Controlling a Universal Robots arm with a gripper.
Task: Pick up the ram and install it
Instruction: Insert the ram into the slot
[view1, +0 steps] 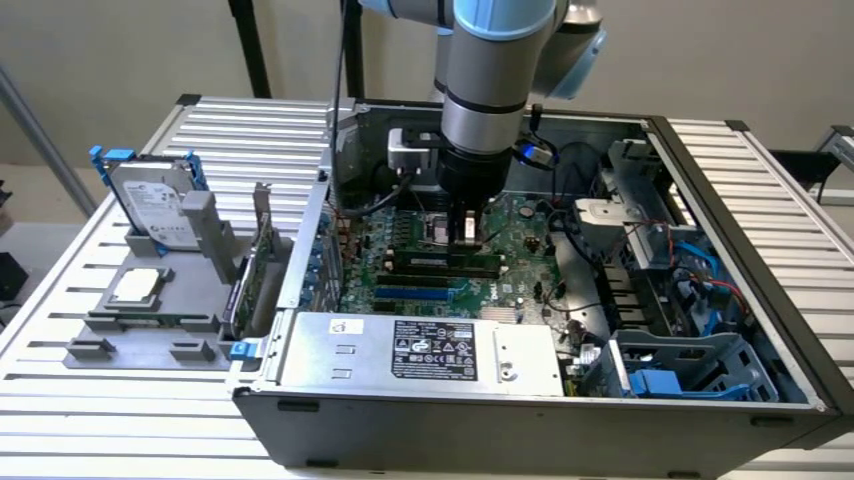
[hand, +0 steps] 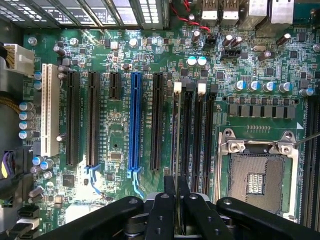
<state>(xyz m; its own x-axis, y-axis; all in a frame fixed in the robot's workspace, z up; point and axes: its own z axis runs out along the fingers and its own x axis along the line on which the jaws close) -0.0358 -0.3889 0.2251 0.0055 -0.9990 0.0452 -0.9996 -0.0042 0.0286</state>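
Stood at the installing step, with pick-up apparently done: gripper (hand: 177, 200) hung low inside the computer case (view1: 747, 200), over the motherboard (hand: 115, 50) and beside the empty CPU socket (hand: 257, 175). Showed fingers (hand: 162, 215) drawn close together, probably clamped on the ram (hand: 178, 225), visible merely as a thin sliver seen edge-on between them. Placed the ram directly above the black DIMM slots (hand: 186, 130), not yet seated by the look of it. Ran its long axis along the slots, parallel to them, with the contact edge judged to be facing down at the board. Called for keeping that edge square over one slot, notch matched, white latches (hand: 177, 88) out of the way, and straight downward pressure without tilt.
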